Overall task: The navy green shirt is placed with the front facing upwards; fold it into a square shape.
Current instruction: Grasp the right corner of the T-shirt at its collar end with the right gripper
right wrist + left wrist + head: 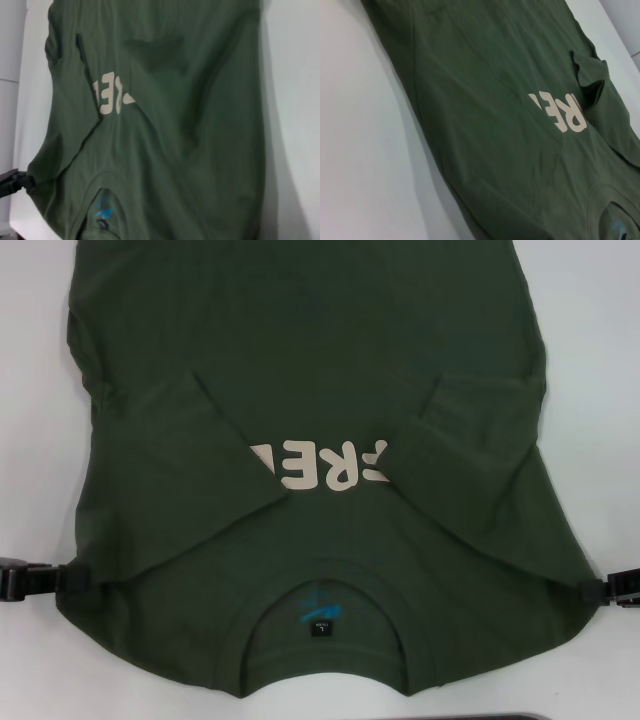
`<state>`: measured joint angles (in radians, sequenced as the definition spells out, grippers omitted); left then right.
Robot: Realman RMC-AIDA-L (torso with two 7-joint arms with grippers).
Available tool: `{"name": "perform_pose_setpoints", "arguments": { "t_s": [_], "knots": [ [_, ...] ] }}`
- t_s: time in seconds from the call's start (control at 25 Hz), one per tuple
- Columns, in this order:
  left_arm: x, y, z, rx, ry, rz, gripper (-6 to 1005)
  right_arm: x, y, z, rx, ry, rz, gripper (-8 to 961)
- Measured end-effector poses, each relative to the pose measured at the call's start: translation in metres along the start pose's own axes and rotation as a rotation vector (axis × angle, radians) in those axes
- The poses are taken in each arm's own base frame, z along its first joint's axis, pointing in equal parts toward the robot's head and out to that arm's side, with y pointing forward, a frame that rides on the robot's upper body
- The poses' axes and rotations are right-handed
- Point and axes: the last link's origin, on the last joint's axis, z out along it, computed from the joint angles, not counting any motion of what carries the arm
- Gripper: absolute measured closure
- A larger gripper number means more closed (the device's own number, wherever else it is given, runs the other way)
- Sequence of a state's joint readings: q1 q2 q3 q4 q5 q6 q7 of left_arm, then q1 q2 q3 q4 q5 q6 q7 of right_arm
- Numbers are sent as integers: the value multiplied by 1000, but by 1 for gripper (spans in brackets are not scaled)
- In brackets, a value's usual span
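Navy green shirt [300, 390] edge clamped by left gripper [62, 578], right gripper [590, 589] closing on the other

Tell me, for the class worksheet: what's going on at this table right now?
A two-armed robot is folding the navy green shirt, spread front-up on a white table. Both sleeves are already folded inward over the chest, partly covering the cream lettering. The left gripper and right gripper sit at the shirt's edges at shoulder level, near the collar. The square isn't finished yet.
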<state>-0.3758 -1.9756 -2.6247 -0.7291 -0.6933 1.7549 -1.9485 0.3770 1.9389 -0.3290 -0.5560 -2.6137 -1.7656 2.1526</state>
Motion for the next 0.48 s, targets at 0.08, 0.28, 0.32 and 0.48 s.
{"name": "perform_pose_setpoints", "arguments": {
  "t_s": [0.08,0.28,0.32,0.48],
  "knots": [
    [0,0,0,1,0,0,933,1,-2,-1,4,-8,5,689],
    [2,-1,0,4,2,2,933,1,-4,-4,11,-18,9,798],
    [2,-1,1,3,2,2,933,2,-4,-4,12,-19,9,820],
    [1,-1,0,2,5,-2,933,11,-8,-8,9,-31,7,892]
  ]
}}
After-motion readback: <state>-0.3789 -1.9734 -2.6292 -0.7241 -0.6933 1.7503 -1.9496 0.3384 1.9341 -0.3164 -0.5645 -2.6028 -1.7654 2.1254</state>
